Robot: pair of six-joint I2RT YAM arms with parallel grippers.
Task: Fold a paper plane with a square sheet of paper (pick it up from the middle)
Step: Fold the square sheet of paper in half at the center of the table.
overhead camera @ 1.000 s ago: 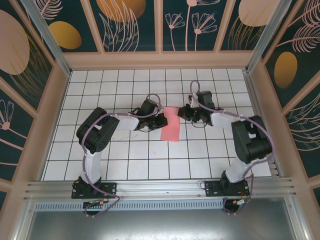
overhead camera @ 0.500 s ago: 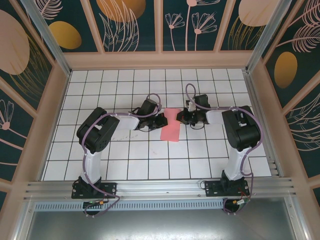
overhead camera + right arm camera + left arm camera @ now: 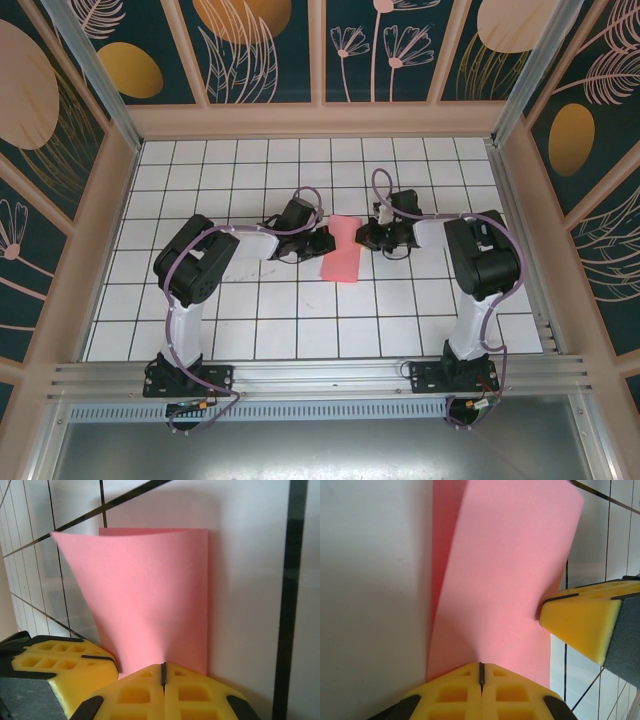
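i've got the left gripper (image 3: 481,669) and the right gripper (image 3: 163,669) each pinched tight on opposite edges of the paper (image 3: 342,256), lining up its doubled-over halves for creasing, i reckon.

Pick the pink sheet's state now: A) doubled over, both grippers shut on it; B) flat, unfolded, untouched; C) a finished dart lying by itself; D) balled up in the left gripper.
A: the square sheet of paper curves over into two layers, and in the wrist views it narrows into the closed seam of the left gripper and of the right gripper.
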